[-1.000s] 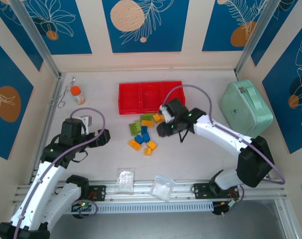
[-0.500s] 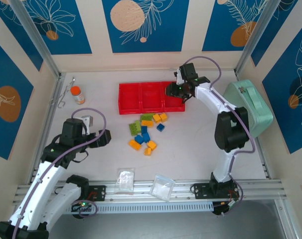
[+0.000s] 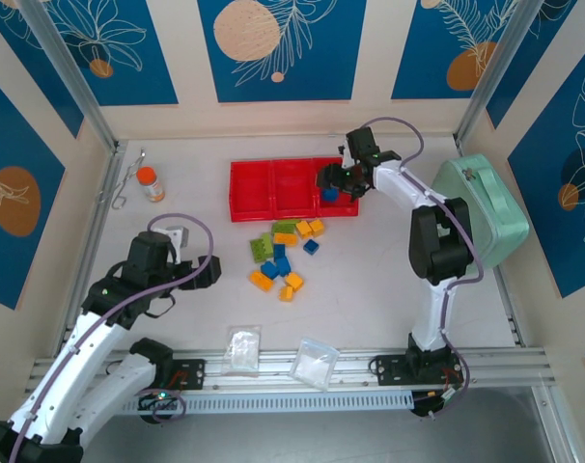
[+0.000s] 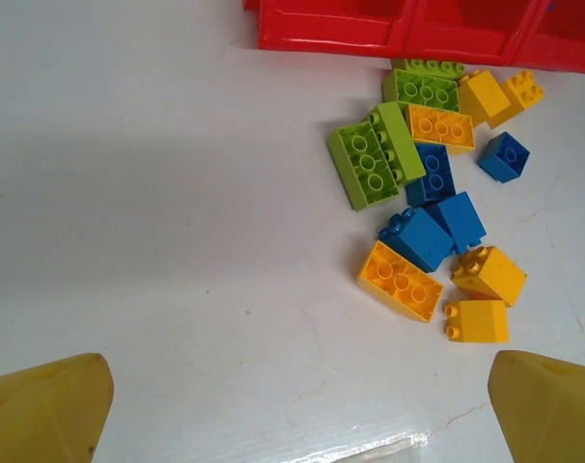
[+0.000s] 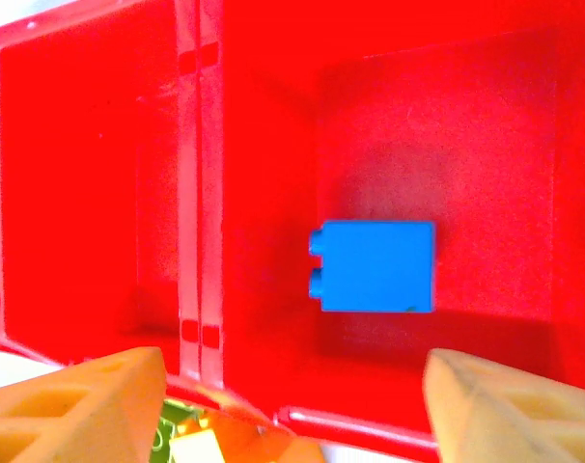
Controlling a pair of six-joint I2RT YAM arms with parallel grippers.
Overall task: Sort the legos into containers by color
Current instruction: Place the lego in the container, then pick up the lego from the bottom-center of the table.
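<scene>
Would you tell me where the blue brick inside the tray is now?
In the top view, the blue brick lies in the rightmost compartment of the red tray, directly under the right gripper.

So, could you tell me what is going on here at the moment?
The right robot arm is sorting lego bricks by colour into a red tray. The right gripper hangs open over the tray's right-hand compartment, where one blue brick lies free of its fingers. The left gripper hovers open and holds nothing, near the pile of green, yellow-orange and blue bricks on the table in front of the tray.
</scene>
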